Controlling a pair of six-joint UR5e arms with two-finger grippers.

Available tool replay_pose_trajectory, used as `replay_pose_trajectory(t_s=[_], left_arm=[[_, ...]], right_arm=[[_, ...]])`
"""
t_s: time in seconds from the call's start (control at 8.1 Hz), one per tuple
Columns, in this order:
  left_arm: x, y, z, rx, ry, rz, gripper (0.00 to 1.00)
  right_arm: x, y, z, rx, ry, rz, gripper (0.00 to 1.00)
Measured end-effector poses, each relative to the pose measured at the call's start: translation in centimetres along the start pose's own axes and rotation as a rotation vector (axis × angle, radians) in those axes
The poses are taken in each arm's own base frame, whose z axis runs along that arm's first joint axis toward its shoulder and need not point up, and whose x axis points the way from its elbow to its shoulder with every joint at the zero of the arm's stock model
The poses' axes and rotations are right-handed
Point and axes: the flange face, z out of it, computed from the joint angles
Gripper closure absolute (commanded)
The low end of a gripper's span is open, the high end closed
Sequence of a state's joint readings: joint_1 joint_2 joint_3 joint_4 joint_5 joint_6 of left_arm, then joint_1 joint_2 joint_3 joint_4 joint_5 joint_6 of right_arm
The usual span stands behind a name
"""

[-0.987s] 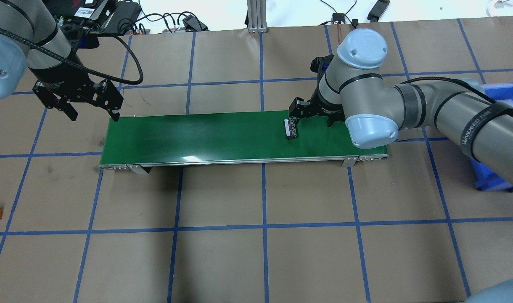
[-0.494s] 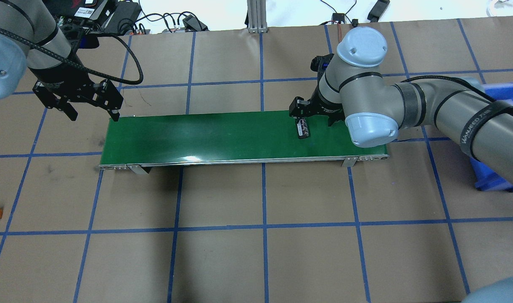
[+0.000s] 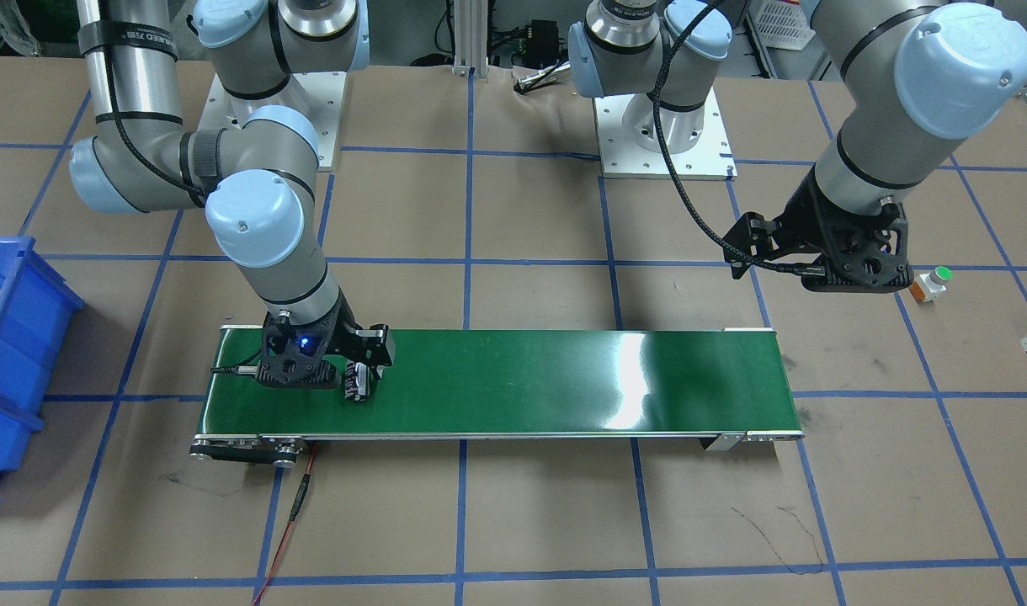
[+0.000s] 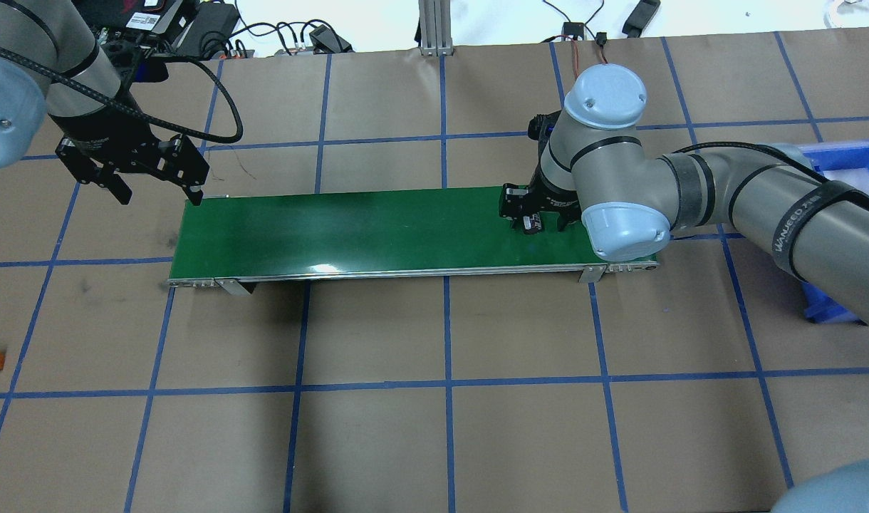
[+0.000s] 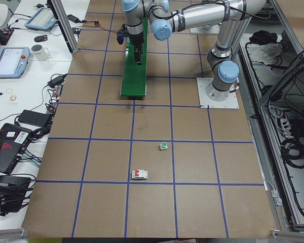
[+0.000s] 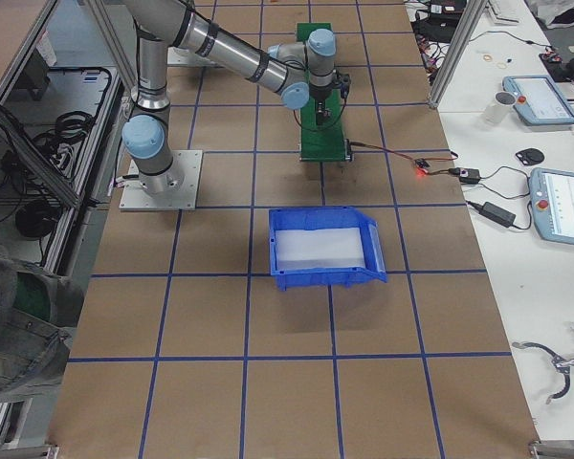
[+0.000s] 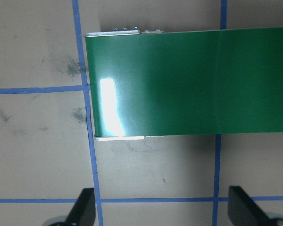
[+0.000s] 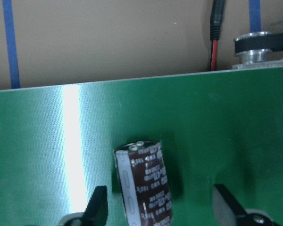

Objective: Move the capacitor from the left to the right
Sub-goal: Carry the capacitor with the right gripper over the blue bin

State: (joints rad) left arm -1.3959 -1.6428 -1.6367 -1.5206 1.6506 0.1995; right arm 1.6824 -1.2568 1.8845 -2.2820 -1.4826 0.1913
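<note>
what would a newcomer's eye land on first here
The long green conveyor belt across the middle of the brown table stands out first. At its end on the robot's right, the right pincer stands open around the dark striped capacitor lying on the belt. The left pincer hangs open just off the other end.

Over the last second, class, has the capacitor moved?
Yes. In the overhead view the capacitor has slid rightward along the green belt, nearer its right end.
</note>
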Motion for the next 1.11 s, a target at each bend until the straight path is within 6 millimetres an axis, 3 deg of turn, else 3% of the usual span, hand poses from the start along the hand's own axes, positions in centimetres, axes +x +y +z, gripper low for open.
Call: replay_pose_trajectory(t_s=[0.25, 0.49, 0.86, 1.11], left_arm=[[0.0, 0.0, 0.0, 0.000, 0.000, 0.000, 0.00], [0.0, 0.0, 0.0, 0.000, 0.001, 0.000, 0.00], [0.0, 0.0, 0.1, -0.002, 0.002, 0.000, 0.00], [0.0, -0.1, 0.2, -0.003, 0.002, 0.001, 0.00]], right_arm=[[0.0, 0.3, 0.2, -0.024, 0.021, -0.006, 1.00], [0.1, -0.8, -1.5, 0.006, 0.060, -0.024, 1.00], [1.8, -2.7, -7.2, 0.028, 0.146, -0.069, 1.00], [7.0, -3.5, -11.5, 0.043, 0.201, -0.076, 1.00]])
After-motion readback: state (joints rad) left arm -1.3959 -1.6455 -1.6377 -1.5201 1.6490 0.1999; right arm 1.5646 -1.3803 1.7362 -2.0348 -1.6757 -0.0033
